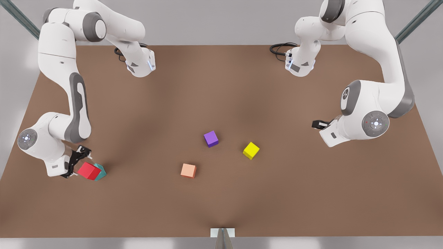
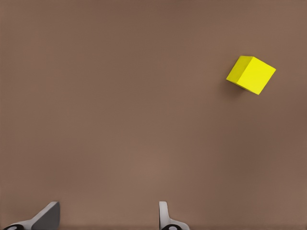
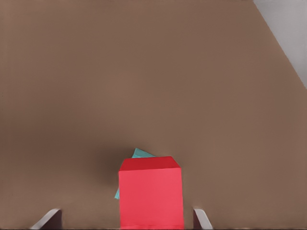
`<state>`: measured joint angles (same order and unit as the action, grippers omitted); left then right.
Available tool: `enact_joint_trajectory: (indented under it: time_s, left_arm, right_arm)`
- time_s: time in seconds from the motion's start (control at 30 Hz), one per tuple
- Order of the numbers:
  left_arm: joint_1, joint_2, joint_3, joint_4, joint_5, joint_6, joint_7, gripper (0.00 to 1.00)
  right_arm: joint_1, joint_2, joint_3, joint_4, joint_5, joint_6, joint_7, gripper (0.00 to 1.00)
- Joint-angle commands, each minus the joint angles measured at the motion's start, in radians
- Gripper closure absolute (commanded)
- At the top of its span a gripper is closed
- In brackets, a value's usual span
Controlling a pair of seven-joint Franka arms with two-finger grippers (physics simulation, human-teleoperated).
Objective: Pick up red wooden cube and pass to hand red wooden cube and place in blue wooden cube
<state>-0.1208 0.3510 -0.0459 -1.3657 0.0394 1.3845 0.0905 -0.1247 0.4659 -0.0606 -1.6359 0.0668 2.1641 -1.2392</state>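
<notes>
Across the brown table (image 1: 221,86) in the front view, three loose cubes lie well apart near the middle: a purple cube (image 1: 210,138), a yellow cube (image 1: 251,150) and a pale orange cube (image 1: 188,170), none of them standing between either arm and its work. At the front view's left, the right gripper (image 1: 80,162) is beside the red wooden cube (image 1: 89,171), which sits over the blue wooden cube (image 1: 101,172) (only a teal edge of the latter is visible past it). At the front view's right, the left gripper (image 1: 320,124) waits above bare table, well clear of every cube. From the left wrist view, two fingertips (image 2: 47,216) stand spread wide with nothing between them, and the yellow cube (image 2: 251,74) lies farther off on the table. From the right wrist view, the red wooden cube (image 3: 151,194) sits between the two fingertips (image 3: 200,219), which stand apart from its sides with a gap at each face, so the jaws are parted and grip nothing; a teal corner of the blue wooden cube (image 3: 140,154) shows behind and beneath it.
</notes>
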Motion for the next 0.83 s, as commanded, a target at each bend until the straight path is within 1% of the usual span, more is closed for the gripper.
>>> enact_joint_trajectory:
  time_s: [0.0, 0.03, 0.07, 0.1, 0.13, 0.17, 0.23, 0.27, 0.3, 0.33, 0.37, 0.5, 0.53, 0.6, 0.63, 0.8]
  left_arm:
    - [0.0, -0.001, 0.0, 0.0, 0.001, -0.001, -0.009, 0.0]
    - [0.0, -0.001, 0.0, 0.0, 0.001, -0.002, -0.009, 0.0]
    - [0.0, -0.001, 0.0, 0.0, 0.001, -0.002, -0.009, 0.0]
    - [-0.002, -0.001, 0.0, 0.0, 0.001, -0.002, -0.011, 0.0]
    - [-0.002, -0.001, 0.0, 0.0, 0.001, -0.002, -0.011, 0.0]
    - [-0.002, -0.001, 0.0, 0.0, 0.001, -0.002, -0.011, 0.0]
    - [0.0, -0.001, 0.0, 0.0, 0.001, -0.002, -0.009, 0.0]
    - [0.0, -0.001, 0.0, 0.0, 0.001, -0.002, -0.009, 0.0]
    - [0.0, -0.001, 0.0, 0.0, 0.001, -0.001, -0.009, 0.0]
    - [0.0, -0.001, 0.0, 0.0, 0.001, -0.001, -0.009, 0.0]
    - [0.0, -0.001, 0.0, 0.0, 0.001, -0.002, -0.009, 0.0]
    - [0.0, -0.001, 0.0, 0.0, 0.001, -0.001, -0.008, 0.0]
    - [0.0, -0.001, 0.0, 0.0, 0.001, -0.001, -0.009, 0.0]
    - [0.0, -0.001, 0.0, 0.0, 0.001, -0.002, -0.009, 0.0]
    - [0.0, -0.001, 0.0, 0.0, 0.001, -0.002, -0.009, 0.0]
    - [-0.002, -0.001, 0.0, 0.0, 0.001, -0.002, -0.009, 0.0]
  right_arm:
    - [0.005, -0.052, 0.004, 0.011, 0.004, -0.306, 0.346, 0.0]
    - [0.008, -0.067, 0.01, 0.018, 0.013, -0.392, 0.653, 0.0]
    - [0.034, -0.053, 0.01, 0.068, 0.033, -0.437, 0.97, 0.0]
    - [0.066, -0.027, 0.007, 0.146, 0.007, -0.472, 1.218, 0.0]
    - [0.071, 0.013, 0.004, 0.237, -0.007, -0.535, 1.238, 0.0]
    - [0.074, 0.025, 0.005, 0.312, -0.033, -0.636, 1.291, 0.0]
    - [0.135, 0.016, -0.002, 0.458, -0.131, -0.877, 1.314, 0.0]
    - [0.152, -0.024, -0.002, 0.465, -0.131, -0.915, 1.365, 0.0]
    - [0.157, -0.074, 0.01, 0.455, -0.139, -0.964, 1.429, 0.0]
    - [0.154, -0.179, 0.019, 0.384, -0.127, -0.966, 1.446, 0.0]
    - [0.149, -0.249, 0.021, 0.323, -0.124, -0.954, 1.446, 0.0]
    - [0.119, -0.372, 0.025, 0.211, -0.088, -0.902, 1.445, 0.0]
    - [0.119, -0.38, 0.027, 0.202, -0.082, -0.902, 1.466, 0.0]
    - [0.117, -0.432, 0.027, 0.108, -0.065, -0.833, 1.477, 0.0]
    - [0.106, -0.434, 0.044, 0.099, -0.065, -0.82, 1.478, 0.0]
    - [0.102, -0.437, 0.044, 0.087, -0.062, -0.813, 1.477, 0.0]
